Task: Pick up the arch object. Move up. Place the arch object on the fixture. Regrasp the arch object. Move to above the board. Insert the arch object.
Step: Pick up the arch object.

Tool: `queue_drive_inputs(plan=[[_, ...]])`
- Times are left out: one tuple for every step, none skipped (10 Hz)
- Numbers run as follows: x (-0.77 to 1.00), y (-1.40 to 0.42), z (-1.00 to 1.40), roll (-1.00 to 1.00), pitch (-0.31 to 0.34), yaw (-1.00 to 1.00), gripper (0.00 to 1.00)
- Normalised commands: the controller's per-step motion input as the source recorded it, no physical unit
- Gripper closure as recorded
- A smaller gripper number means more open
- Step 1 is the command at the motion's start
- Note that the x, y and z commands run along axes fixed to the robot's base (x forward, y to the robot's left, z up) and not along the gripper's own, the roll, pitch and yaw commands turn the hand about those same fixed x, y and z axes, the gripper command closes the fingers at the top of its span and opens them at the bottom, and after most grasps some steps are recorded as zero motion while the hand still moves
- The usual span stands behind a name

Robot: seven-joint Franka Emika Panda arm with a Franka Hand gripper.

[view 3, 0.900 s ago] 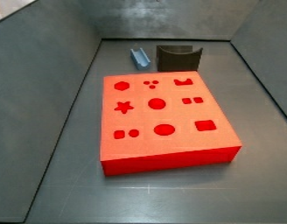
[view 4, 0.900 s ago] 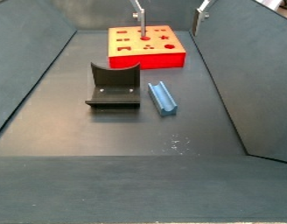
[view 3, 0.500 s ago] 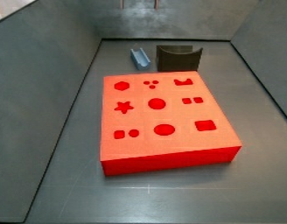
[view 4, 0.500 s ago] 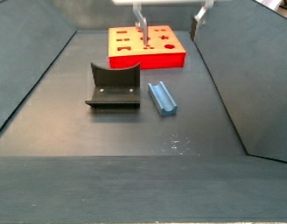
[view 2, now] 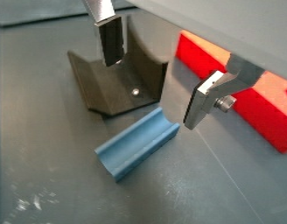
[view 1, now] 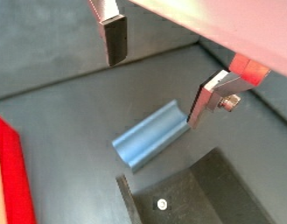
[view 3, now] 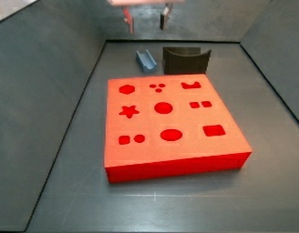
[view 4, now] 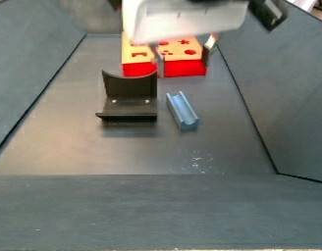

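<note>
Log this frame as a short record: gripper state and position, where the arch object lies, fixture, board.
gripper: open, empty, above the floor over the arch object
arch object: flat on the floor beside the fixture, untouched
fixture: on the floor, nothing on it
board: red, recesses empty in a side view
task stage: pick-up not yet made

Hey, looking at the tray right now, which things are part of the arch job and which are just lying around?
Part of the job:
- blue arch piece, lying on the floor beside the fixture
- dark fixture
- red board
- hand, open, above the arch piece, holding nothing

Just lying around:
- nothing that these views show; only pale scuff marks on the floor
</note>
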Motion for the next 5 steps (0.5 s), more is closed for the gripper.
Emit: queue_drive_inputs(plan=[[0.0, 0.04, -0.01, 0.0, 0.003, 0.01, 0.0], [0.0, -0.07, -0.85, 0.13, -0.009, 0.0, 0.0], [0.23, -0.27, -0.97, 0.19, -0.037, -0.4, 0.0], [0.41, -0.22, -0.95, 0.15, -0.014, -0.47, 0.0], [0.45, -0.09, -0.93, 0.11, 0.0, -0.33, 0.0]])
